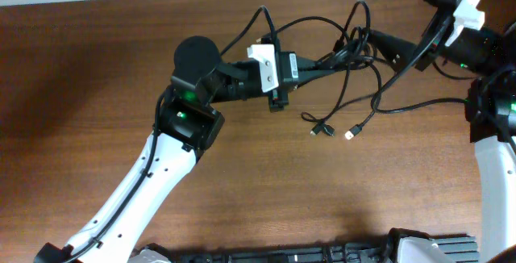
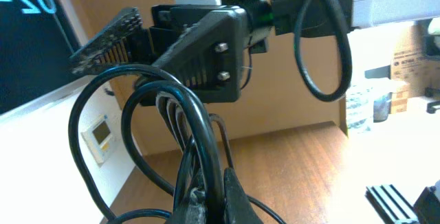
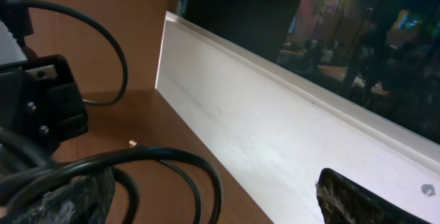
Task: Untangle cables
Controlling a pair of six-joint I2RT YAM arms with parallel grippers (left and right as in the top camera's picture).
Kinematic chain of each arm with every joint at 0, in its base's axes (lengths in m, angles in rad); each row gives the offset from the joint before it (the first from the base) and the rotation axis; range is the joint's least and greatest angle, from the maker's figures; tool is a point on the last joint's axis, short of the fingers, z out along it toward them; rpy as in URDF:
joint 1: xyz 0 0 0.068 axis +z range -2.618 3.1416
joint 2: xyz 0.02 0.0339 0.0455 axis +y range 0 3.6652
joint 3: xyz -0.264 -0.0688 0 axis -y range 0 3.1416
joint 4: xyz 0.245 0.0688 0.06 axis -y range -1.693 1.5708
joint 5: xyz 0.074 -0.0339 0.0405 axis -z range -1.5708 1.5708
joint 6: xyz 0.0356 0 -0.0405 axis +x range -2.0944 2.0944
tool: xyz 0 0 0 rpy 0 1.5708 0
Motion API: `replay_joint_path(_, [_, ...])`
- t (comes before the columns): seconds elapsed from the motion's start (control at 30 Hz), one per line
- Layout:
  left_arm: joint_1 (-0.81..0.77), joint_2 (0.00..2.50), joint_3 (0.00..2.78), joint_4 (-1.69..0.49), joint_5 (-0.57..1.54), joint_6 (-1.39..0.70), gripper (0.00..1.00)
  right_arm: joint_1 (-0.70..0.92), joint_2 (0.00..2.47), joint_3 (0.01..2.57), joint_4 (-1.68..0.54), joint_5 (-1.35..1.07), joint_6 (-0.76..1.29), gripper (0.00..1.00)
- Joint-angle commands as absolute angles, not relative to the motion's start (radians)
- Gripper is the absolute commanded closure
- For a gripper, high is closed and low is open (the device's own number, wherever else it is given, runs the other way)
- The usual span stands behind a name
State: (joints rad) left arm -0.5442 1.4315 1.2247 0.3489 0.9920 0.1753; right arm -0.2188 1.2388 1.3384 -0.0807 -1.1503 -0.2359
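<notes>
Left gripper [image 1: 337,57] was clamped on the cables [image 1: 375,102] near the counter's far edge; right gripper [image 1: 363,41] stood open among the loops. Pulling apart would likely tighten the knot or snag a finger

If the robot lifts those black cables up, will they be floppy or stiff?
Probably floppy: the cables curve in loose loops, and their plug ends trail away from the bunch. They look thin, so they are likely light. They may snag when pulled, since the loops cross each other.
</notes>
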Motion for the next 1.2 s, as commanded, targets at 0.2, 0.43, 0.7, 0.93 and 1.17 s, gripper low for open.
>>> replay_joint_path(0.2, [-0.569, 1.408, 1.233, 0.403, 0.792, 0.173, 1.0, -0.215, 1.235, 1.345, -0.203, -1.235, -0.228, 0.08])
replay_joint_path(0.43, [-0.476, 1.406, 1.234, 0.428, 0.801, 0.094, 1.0, -0.263, 1.235, 1.345, -0.252, -1.068, -0.23, 0.04])
replay_joint_path(0.7, [-0.426, 1.406, 1.233, 0.575, 1.008, -0.017, 1.0, -0.268, 1.271, 1.345, -0.299, -1.103, -0.231, 0.03])
replay_joint_path(0.93, [-0.426, 1.406, 1.233, 0.587, 0.983, -0.02, 1.0, -0.219, 1.284, 1.345, -0.3, -1.302, -0.259, 0.04])
replay_joint_path(1.17, [-0.431, 1.406, 1.233, 0.587, 0.944, -0.02, 1.0, -0.151, 1.284, 1.345, -0.3, -1.299, -0.299, 0.04])
